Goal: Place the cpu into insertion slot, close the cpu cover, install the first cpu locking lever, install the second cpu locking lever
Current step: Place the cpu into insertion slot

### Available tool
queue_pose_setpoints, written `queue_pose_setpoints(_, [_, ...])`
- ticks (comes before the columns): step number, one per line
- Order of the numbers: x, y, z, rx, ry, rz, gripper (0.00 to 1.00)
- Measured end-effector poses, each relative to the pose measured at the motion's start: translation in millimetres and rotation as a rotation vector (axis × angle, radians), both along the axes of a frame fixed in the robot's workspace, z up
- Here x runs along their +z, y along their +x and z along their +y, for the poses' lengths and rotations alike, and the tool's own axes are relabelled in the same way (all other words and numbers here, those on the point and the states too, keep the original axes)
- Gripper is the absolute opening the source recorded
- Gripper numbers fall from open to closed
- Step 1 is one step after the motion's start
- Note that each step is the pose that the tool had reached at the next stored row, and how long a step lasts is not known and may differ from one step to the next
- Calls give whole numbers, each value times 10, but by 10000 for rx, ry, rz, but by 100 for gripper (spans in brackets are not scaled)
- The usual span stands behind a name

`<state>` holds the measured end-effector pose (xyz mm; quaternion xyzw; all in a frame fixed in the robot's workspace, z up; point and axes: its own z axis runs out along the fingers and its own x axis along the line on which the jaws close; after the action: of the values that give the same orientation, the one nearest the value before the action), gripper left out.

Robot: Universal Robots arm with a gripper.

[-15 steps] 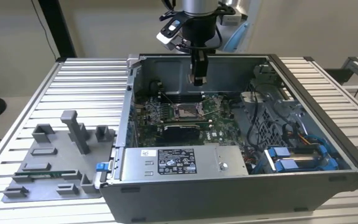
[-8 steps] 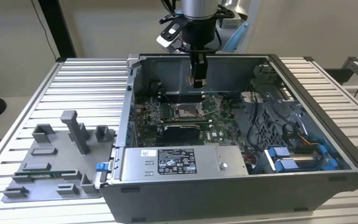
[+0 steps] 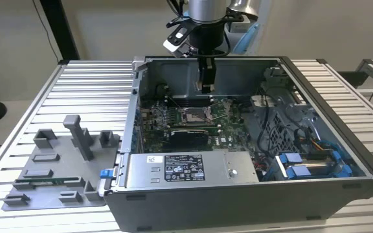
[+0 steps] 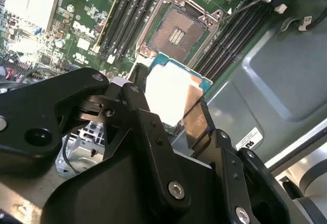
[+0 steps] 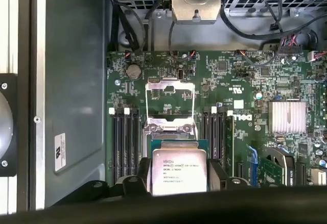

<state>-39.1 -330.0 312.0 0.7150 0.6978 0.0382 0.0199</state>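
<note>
My gripper (image 3: 206, 88) hangs inside the open computer case, above the green circuit board. It is shut on the cpu (image 4: 168, 94), a flat square chip with a silvery top, held by two opposite edges between the black fingers (image 4: 196, 127). In the second wrist view the insertion slot (image 4: 176, 30) lies open just beyond the chip, dark centre bare. The first wrist view shows the cpu (image 5: 177, 170) in my gripper (image 5: 177, 180), with the cpu cover (image 5: 170, 106) swung open past it. A thin lever rod (image 4: 245, 7) sticks out beside the slot.
The case walls (image 3: 173, 73) surround the board on all sides. A silver power supply (image 3: 186, 167) sits at the front and blue drive caddies (image 3: 310, 165) at the exterior view's right. Long black memory slots (image 5: 122, 140) flank the socket. A grey fixture tray (image 3: 57, 170) lies outside the case.
</note>
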Motion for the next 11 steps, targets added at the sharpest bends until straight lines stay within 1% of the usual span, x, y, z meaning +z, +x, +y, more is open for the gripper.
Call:
queue_pose_setpoints(6, [-53, -13, 4, 0, -1, 1, 0])
queue_pose_setpoints(11, [-123, -54, 12, 1, 0, -11, 0])
